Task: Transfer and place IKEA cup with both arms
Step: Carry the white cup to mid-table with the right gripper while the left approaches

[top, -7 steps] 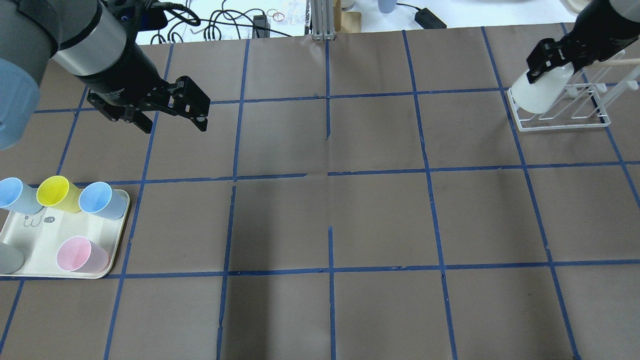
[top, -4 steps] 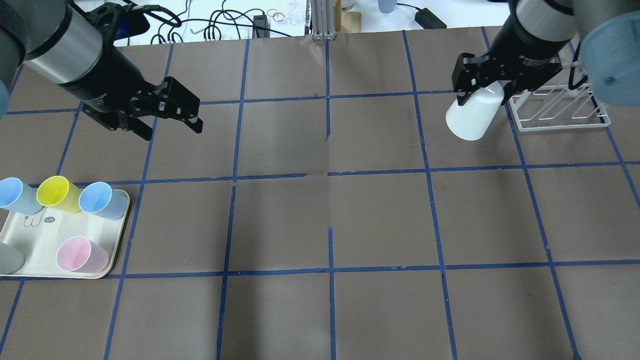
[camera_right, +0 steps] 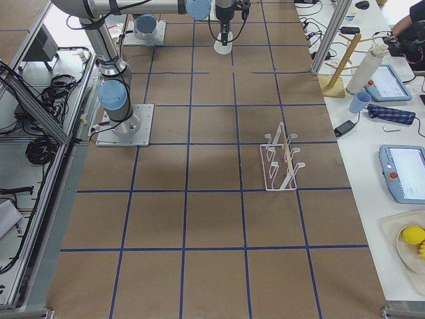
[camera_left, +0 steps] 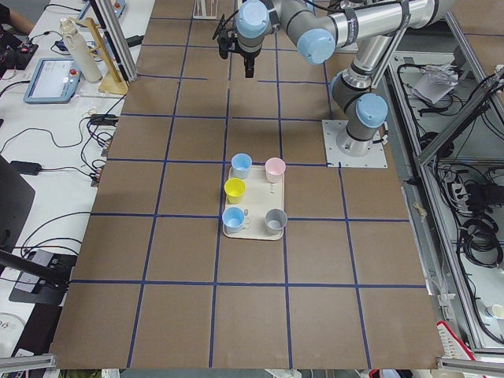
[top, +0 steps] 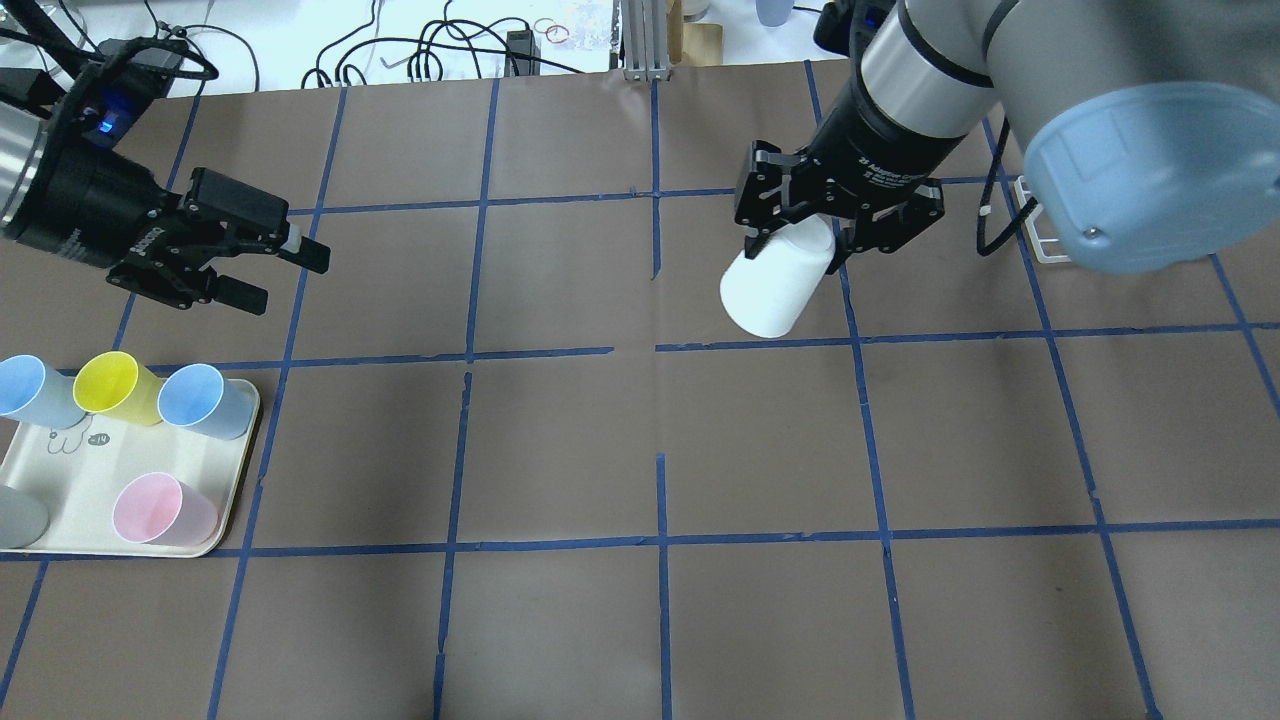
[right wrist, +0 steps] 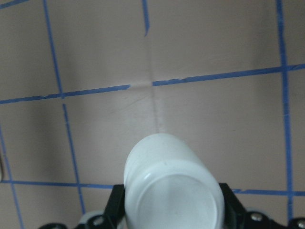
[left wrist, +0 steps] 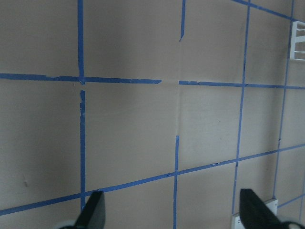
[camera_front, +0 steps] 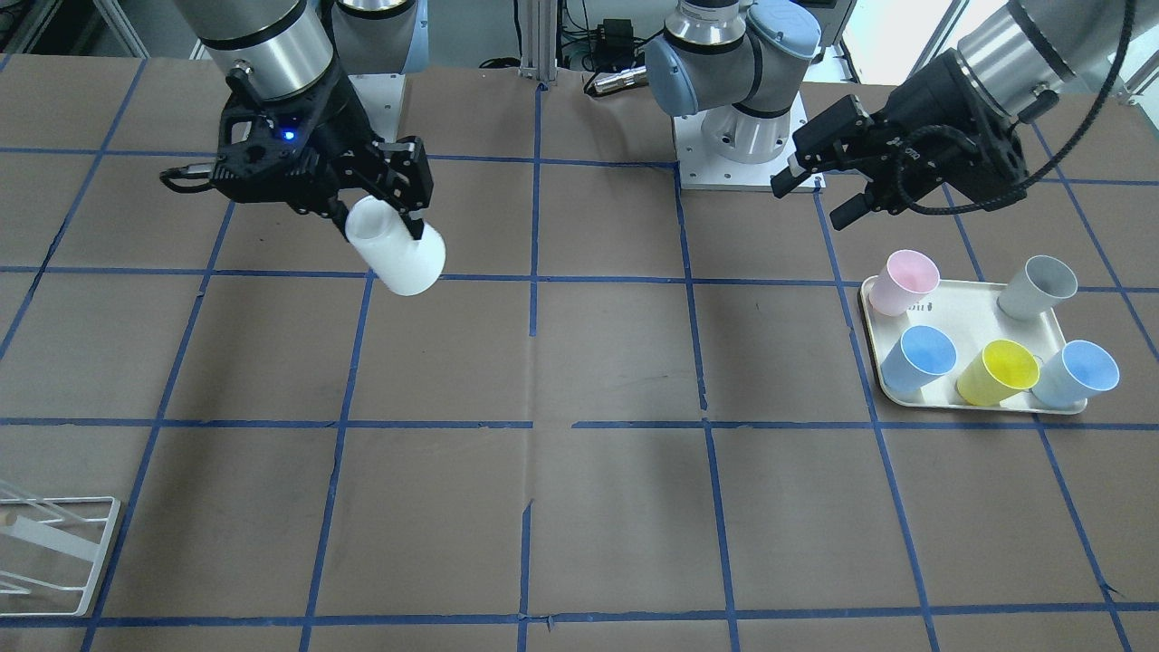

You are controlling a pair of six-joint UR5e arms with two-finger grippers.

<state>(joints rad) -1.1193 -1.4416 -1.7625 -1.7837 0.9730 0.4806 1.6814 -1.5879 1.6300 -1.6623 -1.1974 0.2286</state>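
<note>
Right arm [top: 925, 70] up close: brushed silver tube, fat pale-blue joint cap [top: 1130, 180], black wrist with white lettering, too small to read. Left arm [top: 70, 200]: black jaws, blue light [top: 108, 125] glowing, black cable [camera_front: 1123, 54] trailing.

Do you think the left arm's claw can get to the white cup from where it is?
Probably yes. The left claw is open, and nothing stands between it and the white cup, held up by the right claw.
</note>
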